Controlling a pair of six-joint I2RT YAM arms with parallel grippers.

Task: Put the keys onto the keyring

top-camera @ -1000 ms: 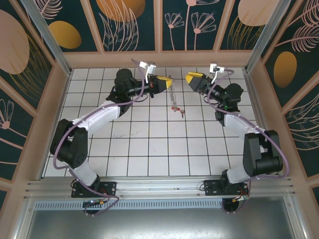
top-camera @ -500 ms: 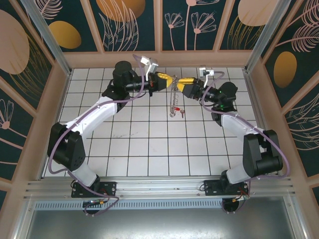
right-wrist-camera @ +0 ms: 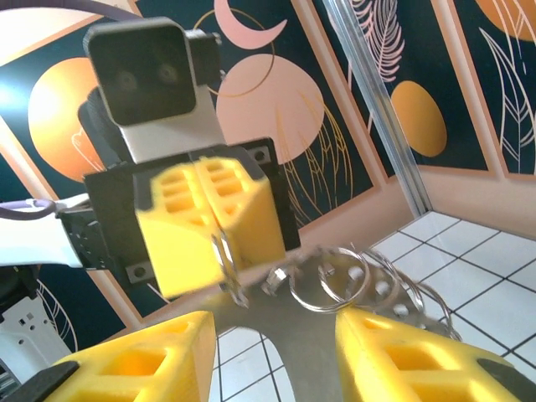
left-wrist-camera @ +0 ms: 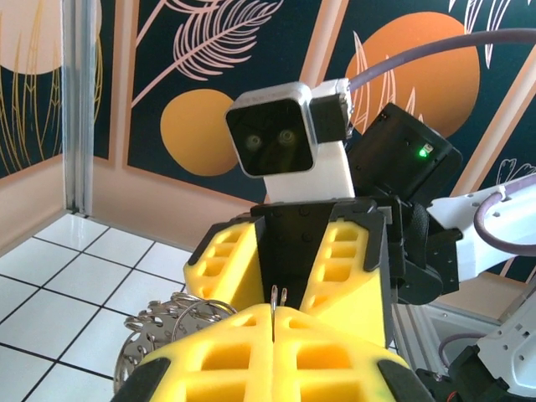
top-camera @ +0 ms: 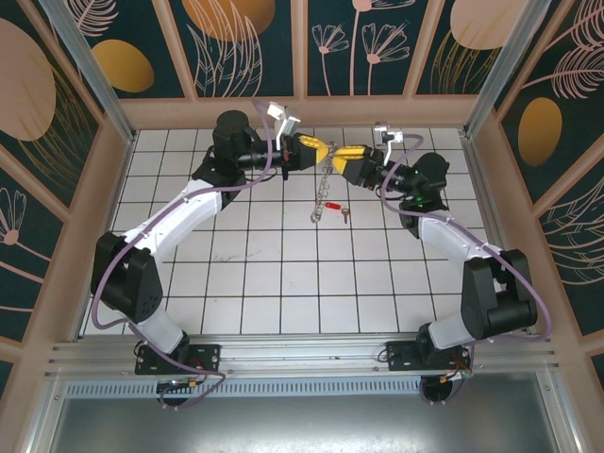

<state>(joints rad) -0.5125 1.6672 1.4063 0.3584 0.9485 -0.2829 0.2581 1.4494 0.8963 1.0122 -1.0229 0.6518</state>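
White tabletop (top-camera: pixel 283 283) ruled by dark lines into square tiles, walled on three sides by a low pale-wood border (top-camera: pixel 302 113). Carries, toward the far side and slightly right of centre, a tiny key (top-camera: pixel 345 213) lying flat on a tile. Just left of it, a small red piece (top-camera: pixel 330 201) beside the dangling keyring (top-camera: pixel 322 184); contact of either with the tiles not discernible.
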